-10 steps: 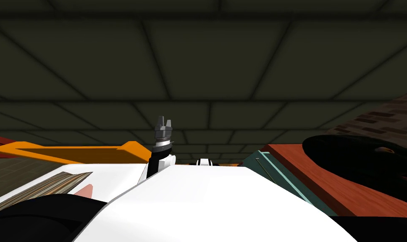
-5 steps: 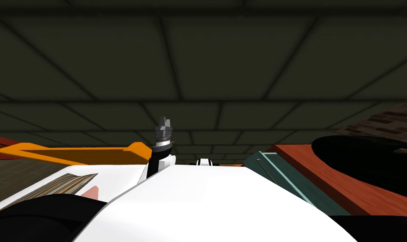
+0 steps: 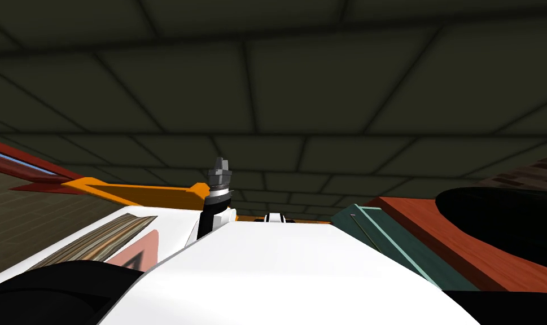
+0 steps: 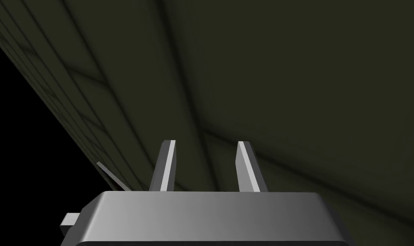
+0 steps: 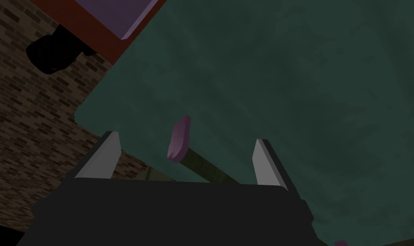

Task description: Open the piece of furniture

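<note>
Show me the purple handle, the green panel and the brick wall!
purple handle [image 5: 179, 139]: right wrist view, its middle.
green panel [image 5: 287, 85]: right wrist view, its bare flat face.
brick wall [image 5: 30, 141]: right wrist view, bricks beside the panel.

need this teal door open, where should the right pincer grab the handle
Likely the olive bar just past its purple mount. Come straight at the teal door, face-on: the bar seems to stand off it and runs slantwise inside the open right pincer, so close across it.
</note>
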Motion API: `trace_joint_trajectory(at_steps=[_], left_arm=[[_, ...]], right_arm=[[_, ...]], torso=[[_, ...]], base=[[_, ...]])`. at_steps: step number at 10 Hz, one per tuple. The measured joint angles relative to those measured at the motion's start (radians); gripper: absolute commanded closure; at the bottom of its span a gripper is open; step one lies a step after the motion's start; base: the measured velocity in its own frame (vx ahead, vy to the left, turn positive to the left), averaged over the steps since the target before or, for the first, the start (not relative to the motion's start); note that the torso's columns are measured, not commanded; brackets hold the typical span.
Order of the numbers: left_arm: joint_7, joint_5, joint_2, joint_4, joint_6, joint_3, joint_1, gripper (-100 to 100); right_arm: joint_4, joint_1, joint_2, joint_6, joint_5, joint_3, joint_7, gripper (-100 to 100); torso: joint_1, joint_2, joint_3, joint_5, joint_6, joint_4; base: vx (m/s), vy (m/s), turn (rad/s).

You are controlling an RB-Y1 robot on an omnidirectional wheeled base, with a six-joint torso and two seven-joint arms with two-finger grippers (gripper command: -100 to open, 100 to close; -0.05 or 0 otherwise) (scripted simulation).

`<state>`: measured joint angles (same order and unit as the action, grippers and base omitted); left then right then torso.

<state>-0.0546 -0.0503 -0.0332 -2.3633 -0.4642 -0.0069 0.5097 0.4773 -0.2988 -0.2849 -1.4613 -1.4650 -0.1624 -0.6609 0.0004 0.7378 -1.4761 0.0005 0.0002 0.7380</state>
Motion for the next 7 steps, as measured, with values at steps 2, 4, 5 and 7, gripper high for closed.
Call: trace_joint_trajectory(at_steps=[2, 4, 5, 7], left_arm=[[0.0, 0.0, 0.0, 0.0, 0.0, 0.0, 0.0, 0], [0.0, 0.0, 0.0, 0.0, 0.0, 0.0, 0.0, 0], [0.0, 0.0, 0.0, 0.0, 0.0, 0.0, 0.0, 0], [0.0, 0.0, 0.0, 0.0, 0.0, 0.0, 0.0, 0]], right_arm=[[0.024, -0.002, -0.027, -0.001, 0.056, -0.033, 0.022, -100], [0.031, 0.004, -0.047, 0.003, 0.116, -0.053, 0.035, -100], [0.051, 0.007, -0.075, 0.005, 0.148, -0.079, 0.053, -100], [0.043, 0.017, -0.093, 0.009, 0.209, -0.1, 0.059, -100]], torso=[[0.002, 0.0, 0.0, 0.0, -0.001, 0.0], [-0.001, -0.001, 0.0, 0.0, 0.0, 0.0], [0.0, 0.001, 0.0, 0.0, -0.001, 0.0], [-0.003, -0.001, -0.001, -0.001, 0.0, 0.0]], base=[[-0.075, 0.063, 0.132], [-0.06, 0.055, 0.089], [-0.076, 0.054, 0.12], [-0.053, 0.042, 0.08]])
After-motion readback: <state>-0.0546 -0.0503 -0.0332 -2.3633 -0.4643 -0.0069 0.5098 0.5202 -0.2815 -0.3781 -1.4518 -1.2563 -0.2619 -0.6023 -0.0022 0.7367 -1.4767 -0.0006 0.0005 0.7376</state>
